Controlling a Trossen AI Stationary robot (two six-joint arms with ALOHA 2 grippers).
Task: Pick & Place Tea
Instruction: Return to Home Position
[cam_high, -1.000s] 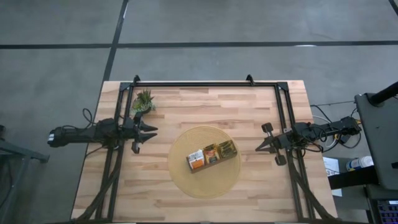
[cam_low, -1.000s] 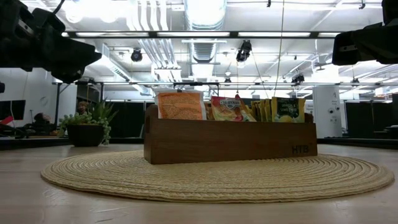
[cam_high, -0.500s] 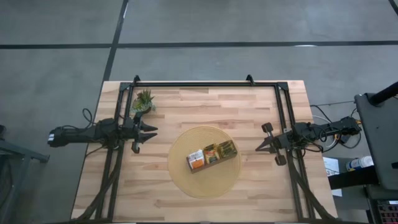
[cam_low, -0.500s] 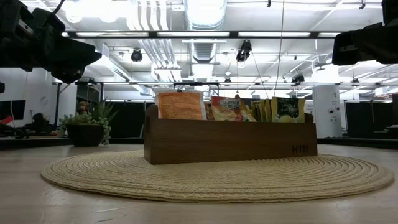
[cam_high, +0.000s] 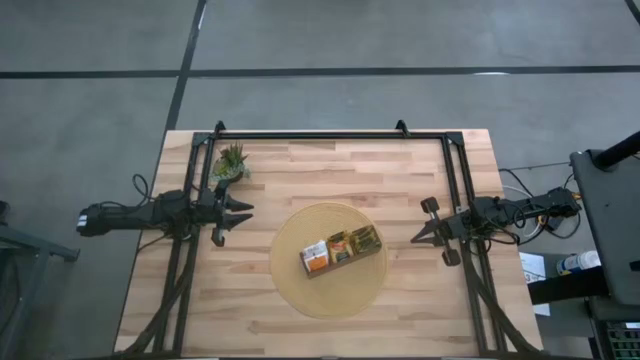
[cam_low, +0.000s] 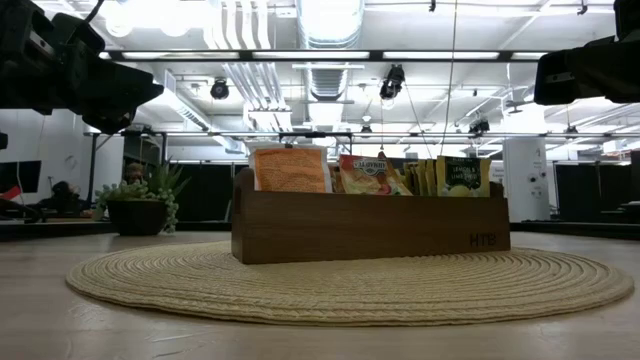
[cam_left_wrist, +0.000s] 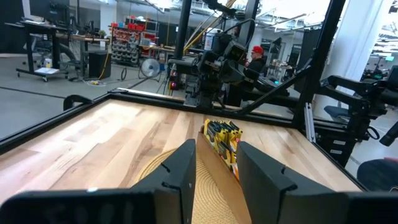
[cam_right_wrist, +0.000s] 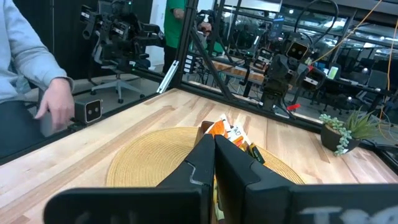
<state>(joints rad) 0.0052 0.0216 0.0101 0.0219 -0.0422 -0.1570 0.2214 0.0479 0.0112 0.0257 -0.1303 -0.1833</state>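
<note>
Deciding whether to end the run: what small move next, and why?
Probably just park and stop: the tea bags stand in the tray on the mat, none loose on the table, and the left gripper and right gripper hang empty at its sides.

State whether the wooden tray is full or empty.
Loaded: tea sachets stand upright along the wooden tray, end to end; how tightly packed, cannot tell.

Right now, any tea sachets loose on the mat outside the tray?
No, in the high view every tea sachet stands inside the wooden tray, and the woven mat around it carries nothing else.
</note>
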